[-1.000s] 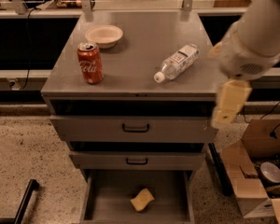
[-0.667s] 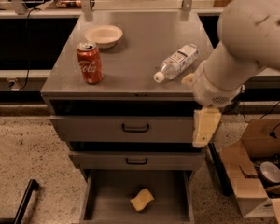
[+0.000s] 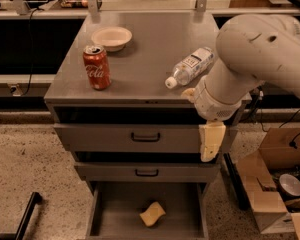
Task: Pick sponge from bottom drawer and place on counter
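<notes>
Bench (image 3: 150, 44): grey metal cabinet top. Far left: pale bowl (image 3: 111, 37), upright. Near left: red cola can (image 3: 96, 67), upright, near the bowl but not touching it. Right of centre: clear plastic bottle (image 3: 189, 67) on its side, cap toward the near edge. Gripper (image 3: 210, 144) hangs below the bench's near right edge, in front of the drawer fronts (image 3: 140, 137).

Cream jaws before the grey top drawer (image 3: 100, 136), pale yellow sponge (image 3: 152, 214) below-left of them in the grey bottom drawer (image 3: 120, 209), red can (image 3: 96, 67) with white script, brushed grey counter (image 3: 150, 49), cream bowl (image 3: 111, 37), white-labelled clear bottle (image 3: 190, 66).
</notes>
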Action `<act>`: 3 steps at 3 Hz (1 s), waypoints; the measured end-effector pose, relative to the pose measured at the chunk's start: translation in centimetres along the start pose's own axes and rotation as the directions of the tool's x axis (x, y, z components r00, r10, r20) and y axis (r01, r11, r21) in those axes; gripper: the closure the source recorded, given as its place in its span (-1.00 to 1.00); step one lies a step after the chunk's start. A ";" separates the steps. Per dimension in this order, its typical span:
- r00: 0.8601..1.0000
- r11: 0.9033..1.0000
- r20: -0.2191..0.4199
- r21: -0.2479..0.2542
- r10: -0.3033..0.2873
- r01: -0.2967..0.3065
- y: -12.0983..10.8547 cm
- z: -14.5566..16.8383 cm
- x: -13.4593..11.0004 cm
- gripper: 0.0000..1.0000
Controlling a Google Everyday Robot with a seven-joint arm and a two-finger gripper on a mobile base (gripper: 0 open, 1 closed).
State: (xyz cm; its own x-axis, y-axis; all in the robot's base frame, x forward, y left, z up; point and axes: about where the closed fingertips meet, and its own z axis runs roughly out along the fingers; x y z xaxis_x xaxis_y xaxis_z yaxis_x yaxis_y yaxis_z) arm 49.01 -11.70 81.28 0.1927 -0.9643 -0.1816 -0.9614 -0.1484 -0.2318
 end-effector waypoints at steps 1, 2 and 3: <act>0.987 0.989 0.100 -0.063 -0.124 0.131 1.6 5.4 -1.4 -1.00; 0.946 0.982 0.269 -0.006 -0.178 0.187 2.3 7.6 -2.2 -1.00; 0.938 0.980 0.285 0.019 -0.195 0.198 3.6 7.2 -0.2 -1.00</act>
State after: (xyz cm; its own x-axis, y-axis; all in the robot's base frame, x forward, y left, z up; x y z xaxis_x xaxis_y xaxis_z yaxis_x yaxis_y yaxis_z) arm 46.93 -10.48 73.61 0.4242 -0.8134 -0.3981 -0.9003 -0.3318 -0.2816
